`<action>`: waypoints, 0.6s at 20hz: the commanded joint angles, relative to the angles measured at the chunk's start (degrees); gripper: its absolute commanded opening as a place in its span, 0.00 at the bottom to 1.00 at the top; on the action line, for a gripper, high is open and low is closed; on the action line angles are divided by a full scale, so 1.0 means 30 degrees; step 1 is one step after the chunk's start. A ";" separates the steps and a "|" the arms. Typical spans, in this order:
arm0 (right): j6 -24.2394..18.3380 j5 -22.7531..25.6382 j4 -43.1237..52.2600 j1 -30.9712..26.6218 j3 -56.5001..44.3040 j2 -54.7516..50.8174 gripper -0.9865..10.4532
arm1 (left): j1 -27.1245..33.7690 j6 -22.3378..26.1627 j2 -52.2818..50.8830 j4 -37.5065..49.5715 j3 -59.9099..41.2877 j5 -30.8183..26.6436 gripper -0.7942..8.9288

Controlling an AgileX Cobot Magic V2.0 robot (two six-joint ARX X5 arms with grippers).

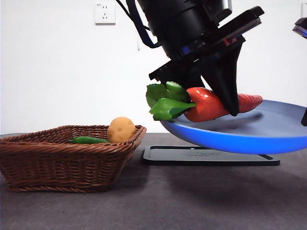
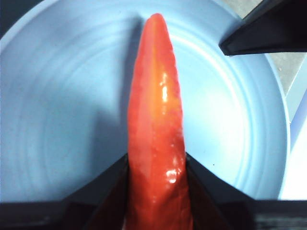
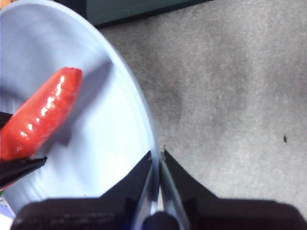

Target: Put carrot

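Note:
The red-orange carrot [image 1: 211, 104] with green leaves [image 1: 165, 100] hangs just above the blue plate [image 1: 268, 132], thin end toward the right. My left gripper [image 1: 225, 103] is opening to let go of the carrot [image 2: 157, 139], one jaw on each side of it, above the plate [image 2: 62, 120]. My right gripper [image 3: 157, 158] is shut on the plate's rim [image 3: 144, 129] and holds the plate tilted above the table; it shows at the right edge of the front view [image 1: 304, 117]. The carrot's tip [image 3: 45, 112] shows in the right wrist view.
A brown wicker basket [image 1: 62, 160] stands at the left with a tan potato [image 1: 121, 129] and a small green vegetable [image 1: 88, 140] in it. A black flat base [image 1: 211, 155] lies on the grey table [image 1: 192, 201] under the plate.

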 commanded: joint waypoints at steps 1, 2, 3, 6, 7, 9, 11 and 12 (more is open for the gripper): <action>0.0430 -0.0168 0.0240 0.0029 0.0255 0.0066 0.09 | -0.0277 0.0204 0.0430 0.0182 0.0255 0.0131 0.30; 0.0437 -0.0160 0.0240 0.0029 0.0255 0.0066 0.09 | -0.0299 0.0182 0.0430 0.0182 0.0255 0.0168 0.30; 0.0554 -0.0160 0.0226 0.0029 0.0255 0.0066 0.09 | -0.0328 0.0015 0.0430 0.0153 0.0255 0.0299 0.30; 0.0889 -0.0095 -0.0044 0.0029 0.0262 0.0138 0.09 | -0.0102 -0.0452 0.0131 0.0066 0.0576 0.1792 0.33; 0.0925 -0.0102 -0.0051 0.0022 0.0291 0.0291 0.09 | -0.0022 -0.0444 -0.0058 -0.0233 0.0889 0.1843 0.35; 0.0925 -0.0102 -0.0211 0.0022 0.0568 0.0903 0.09 | 0.0124 -0.0342 -0.0503 -0.1217 0.1741 0.1719 0.36; 0.0874 -0.0095 -0.0335 0.0022 0.1268 0.1916 0.09 | 0.0248 -0.0036 -0.0831 -0.2849 0.3045 0.1676 0.36; 0.0765 -0.0073 -0.0284 0.0007 0.1792 0.2550 0.09 | 0.0364 0.0291 -0.1115 -0.4000 0.3767 0.1654 0.36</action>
